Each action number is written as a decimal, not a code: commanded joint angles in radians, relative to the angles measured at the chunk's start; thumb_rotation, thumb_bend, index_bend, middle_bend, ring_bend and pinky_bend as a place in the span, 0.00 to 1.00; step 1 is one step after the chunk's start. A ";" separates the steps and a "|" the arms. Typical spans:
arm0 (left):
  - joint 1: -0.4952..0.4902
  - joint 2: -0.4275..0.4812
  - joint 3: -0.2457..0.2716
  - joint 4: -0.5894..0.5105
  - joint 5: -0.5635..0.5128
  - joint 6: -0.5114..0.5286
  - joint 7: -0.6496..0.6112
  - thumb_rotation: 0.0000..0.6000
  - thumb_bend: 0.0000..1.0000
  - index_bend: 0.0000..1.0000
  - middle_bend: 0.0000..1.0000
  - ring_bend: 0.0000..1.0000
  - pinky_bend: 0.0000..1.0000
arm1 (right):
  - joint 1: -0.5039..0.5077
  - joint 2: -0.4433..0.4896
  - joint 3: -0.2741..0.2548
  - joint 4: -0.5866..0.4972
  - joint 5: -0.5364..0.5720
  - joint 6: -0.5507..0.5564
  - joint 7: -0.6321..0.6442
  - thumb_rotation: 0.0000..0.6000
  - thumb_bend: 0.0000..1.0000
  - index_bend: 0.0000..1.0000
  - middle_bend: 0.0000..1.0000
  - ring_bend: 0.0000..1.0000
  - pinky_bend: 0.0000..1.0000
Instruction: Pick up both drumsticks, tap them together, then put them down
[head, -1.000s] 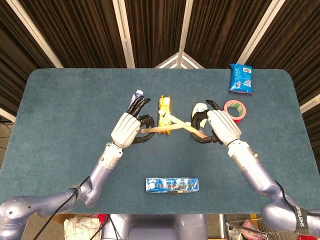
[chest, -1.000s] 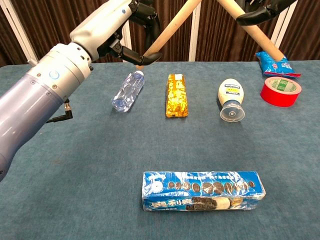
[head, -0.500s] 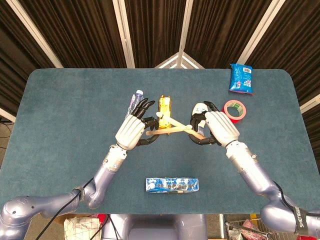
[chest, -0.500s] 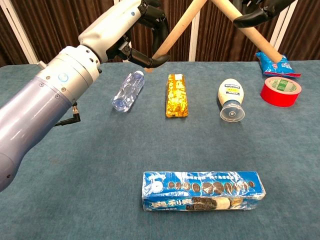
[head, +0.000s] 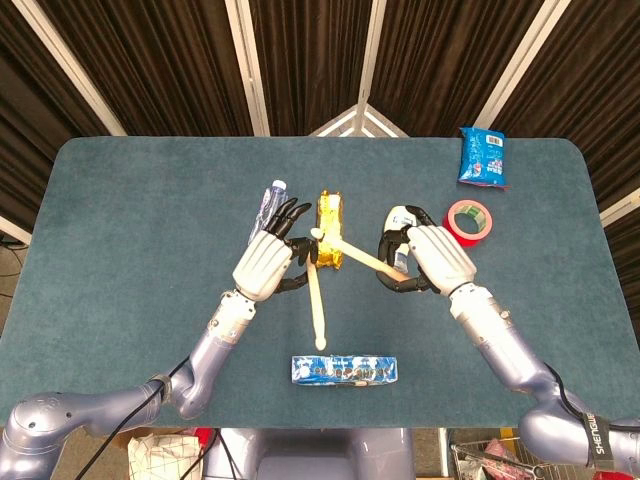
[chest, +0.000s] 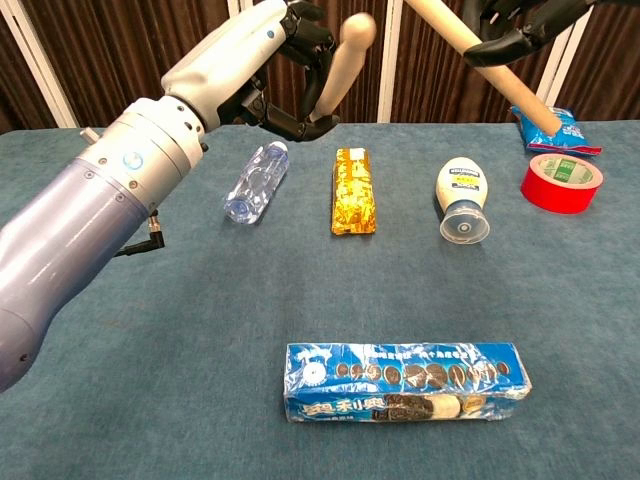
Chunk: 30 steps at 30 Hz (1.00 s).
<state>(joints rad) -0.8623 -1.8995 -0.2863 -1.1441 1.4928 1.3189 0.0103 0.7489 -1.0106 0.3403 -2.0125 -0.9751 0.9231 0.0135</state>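
Since the last shot the left stick (head: 316, 306) has swung out of the crossed X, so it now points down toward the cookie pack (head: 346, 369) in the head view, tip end nearest the robot. Left hand (head: 268, 262) has its fingers curled around that stick's lower end, holding it up off the table (head: 120, 240). Right hand (head: 434, 258) has its fingers wrapped on the other stick (head: 352, 252), which runs up-left with its tip over the gold snack bar (head: 330, 222). Both sticks are in the air and they look apart at the tips, though I can't tell for sure. On the cloth sit a water bottle (chest: 257, 181), a white squeeze bottle (chest: 462, 201), a red tape roll (chest: 561, 181) and a blue snack bag (head: 485, 157) at the far right.
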 joint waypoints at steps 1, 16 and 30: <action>0.004 0.004 0.006 -0.003 0.007 0.008 -0.006 1.00 0.45 0.69 0.68 0.09 0.00 | 0.001 -0.001 -0.001 0.003 0.001 0.001 -0.001 1.00 0.46 0.77 0.62 0.42 0.00; 0.128 0.323 0.084 -0.151 -0.024 -0.039 0.135 1.00 0.44 0.69 0.68 0.09 0.00 | -0.050 -0.032 -0.095 0.182 -0.023 -0.037 0.035 1.00 0.46 0.77 0.62 0.42 0.00; 0.267 0.474 0.220 -0.223 -0.184 -0.178 0.294 1.00 0.44 0.69 0.68 0.09 0.00 | -0.163 -0.134 -0.247 0.490 -0.307 0.011 0.143 1.00 0.46 0.77 0.62 0.42 0.00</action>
<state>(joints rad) -0.6058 -1.4264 -0.0771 -1.3743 1.3213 1.1520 0.2950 0.6122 -1.1173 0.1322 -1.5758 -1.2268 0.9188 0.1285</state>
